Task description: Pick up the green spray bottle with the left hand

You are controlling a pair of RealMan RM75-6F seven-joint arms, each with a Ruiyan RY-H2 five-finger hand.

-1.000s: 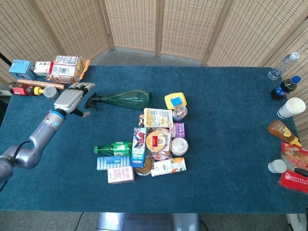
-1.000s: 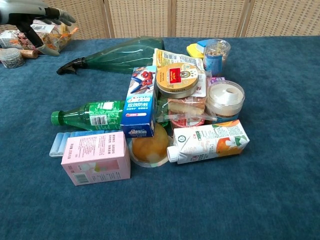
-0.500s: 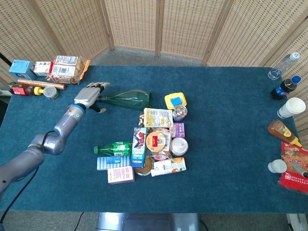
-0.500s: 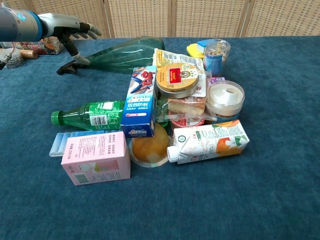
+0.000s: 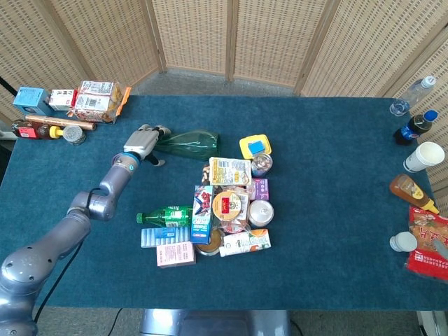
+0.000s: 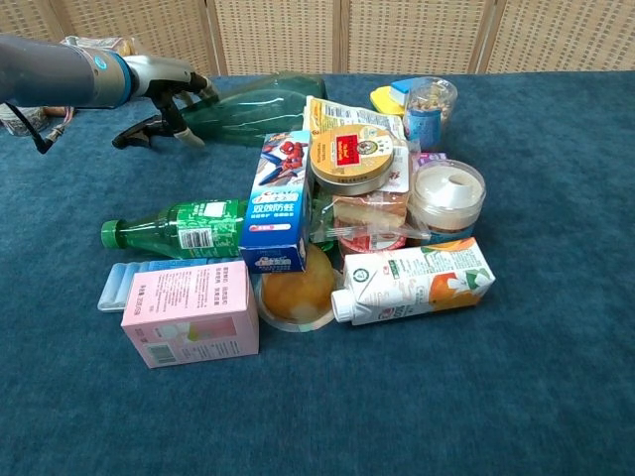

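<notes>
The green spray bottle (image 5: 190, 143) (image 6: 260, 104) lies on its side on the blue table, its black trigger head (image 6: 136, 133) pointing left. My left hand (image 5: 144, 141) (image 6: 167, 81) sits over the bottle's neck, just behind the trigger. Its fingers reach across the top of the neck and the thumb (image 6: 185, 133) hangs down on the near side. They are spread and have not closed around the neck, and the bottle still rests on the table. Only a fingertip of my right hand shows, at the head view's right edge.
In front of the spray bottle lies a pile: a green soda bottle (image 5: 164, 215), a Spider-Man box (image 6: 280, 198), a pink box (image 6: 190, 311), a juice carton (image 6: 417, 281) and tins. Snack packs (image 5: 98, 99) stand at the back left. Bottles and a cup (image 5: 424, 155) line the right edge.
My left hand has moved right, from left of the trigger head to over the bottle's neck. The bottle has not moved.
</notes>
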